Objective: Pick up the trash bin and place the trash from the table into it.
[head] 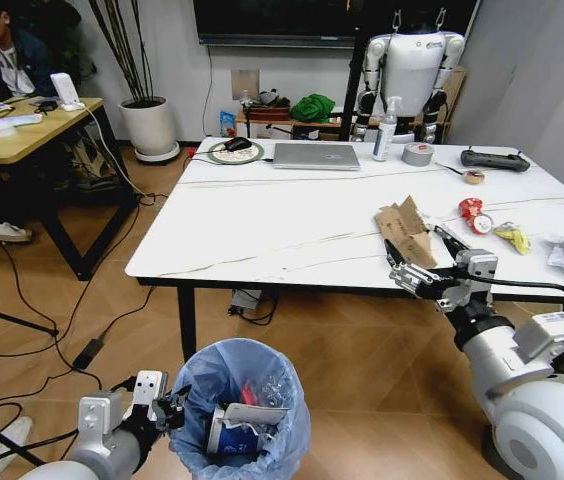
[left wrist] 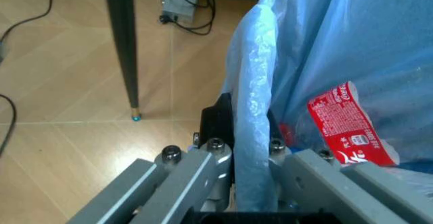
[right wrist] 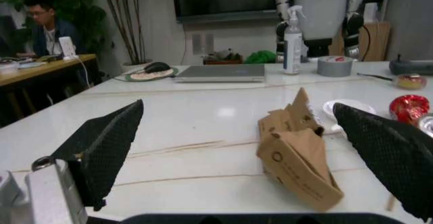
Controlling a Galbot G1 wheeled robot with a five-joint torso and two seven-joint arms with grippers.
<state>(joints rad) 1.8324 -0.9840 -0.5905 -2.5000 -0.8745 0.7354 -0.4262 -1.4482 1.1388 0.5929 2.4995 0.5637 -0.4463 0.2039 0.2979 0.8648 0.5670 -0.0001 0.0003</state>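
Gripping the crinkly blue-bagged trash bin [head: 242, 405] by its rim, the left gripper [head: 174, 408] holds it low before the veined white table [head: 262, 235]. Its fingers [left wrist: 218, 127] pinch the thin plastic. Spread wide, the right gripper [right wrist: 250, 148] faces creased brown cardboard [right wrist: 297, 153].

Right gripper [head: 421, 258]: silver-grey metal body, black textured finger pads [right wrist: 101, 145], white rounded arm housing, black cable. Left gripper [head: 175, 405]: grey linkages, hex screws behind fingers.
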